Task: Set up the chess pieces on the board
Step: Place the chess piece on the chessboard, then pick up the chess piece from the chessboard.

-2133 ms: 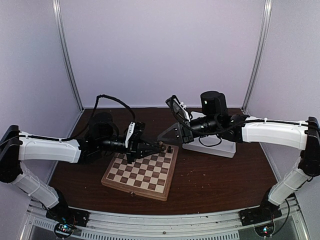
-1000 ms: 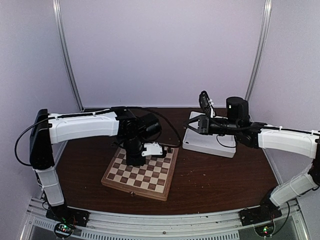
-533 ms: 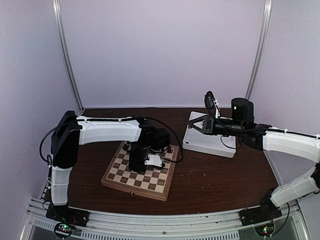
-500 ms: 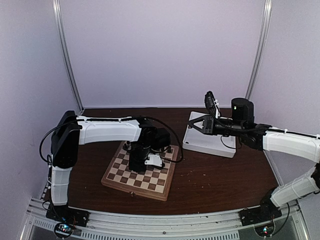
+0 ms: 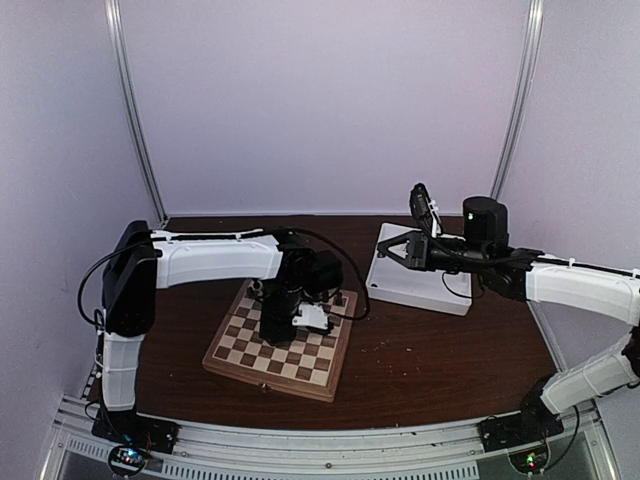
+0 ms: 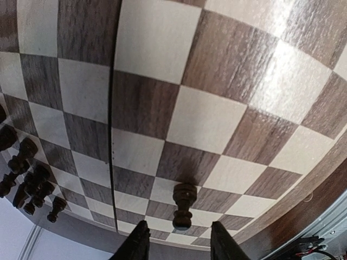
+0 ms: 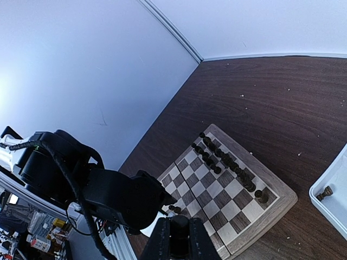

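1. Left wrist view, item: dark pawn (image 6: 184,205), one of the chess pieces, standing upright on the board (image 6: 206,119) near its border, directly between the fingers (image 6: 138,244) of the left gripper (image 6: 179,230).
2. Handling, as judged: turned wood, light, rigid and smooth-surfaced. The base is narrow, so a sideways nudge would probably tip it. Best hold is across the neck below the round head, with the pads square to it.
3. Finger state, left: spread, with a visible gap on each side of the pawn. Nothing is grasped.
4. Other stock: cluster of dark pieces (image 6: 27,179) well off to one side of the fingers, along the board's edge.
5. Pose, left arm: reaches over the board with the wrist bent steeply down and the fingers pointing at the squares close beneath them.
6. Right gripper (image 7: 179,238): fingers closed on a dark chess piece. It hovers well apart from the board, near the white tray (image 7: 332,206). The tray lies off to one side of these fingers and holds a lone piece (image 7: 324,192).
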`<state>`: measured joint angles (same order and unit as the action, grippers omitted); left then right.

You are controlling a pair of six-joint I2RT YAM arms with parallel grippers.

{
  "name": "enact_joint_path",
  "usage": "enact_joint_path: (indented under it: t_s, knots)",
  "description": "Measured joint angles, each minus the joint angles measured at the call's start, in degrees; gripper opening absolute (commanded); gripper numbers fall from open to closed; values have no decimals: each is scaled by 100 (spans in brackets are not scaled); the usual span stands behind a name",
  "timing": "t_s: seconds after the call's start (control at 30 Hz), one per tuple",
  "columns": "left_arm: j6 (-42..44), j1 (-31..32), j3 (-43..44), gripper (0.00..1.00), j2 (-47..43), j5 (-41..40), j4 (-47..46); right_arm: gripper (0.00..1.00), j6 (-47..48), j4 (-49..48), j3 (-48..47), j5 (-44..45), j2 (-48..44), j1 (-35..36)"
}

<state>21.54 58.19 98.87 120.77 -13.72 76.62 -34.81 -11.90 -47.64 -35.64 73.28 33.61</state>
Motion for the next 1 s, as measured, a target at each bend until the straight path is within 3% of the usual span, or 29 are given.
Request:
enact_joint_path:
  t_s: [0.17,0.3,0.37,0.4,0.53,0.63,0.83,1.0]
  knots:
    - [-120,0,55,60,-144,295,-101,2,61,59,0,59,0,-7]
    - [-337,0,-83,77,-796,643,-352,2,166,164,0,116,0,-22]
    - [-474,0,-273,95,-1294,765,-568,2,214,221,0,127,0,-22]
    - [-577,0,-444,97,-1609,815,-745,2,240,240,0,133,0,-22]
    - [-1043,-9,-1082,98,-2614,828,-1370,2,363,302,0,166,2,-22]
    - [-1923,-28,-1639,98,-3193,396,-1989,2,476,361,0,203,2,-22]
    - [-3453,-177,-2044,96,-3397,15,-2542,2,763,518,0,457,28,92]
    - [-4352,-234,-2337,76,-3239,28,-2743,3,1045,658,0,870,271,586]
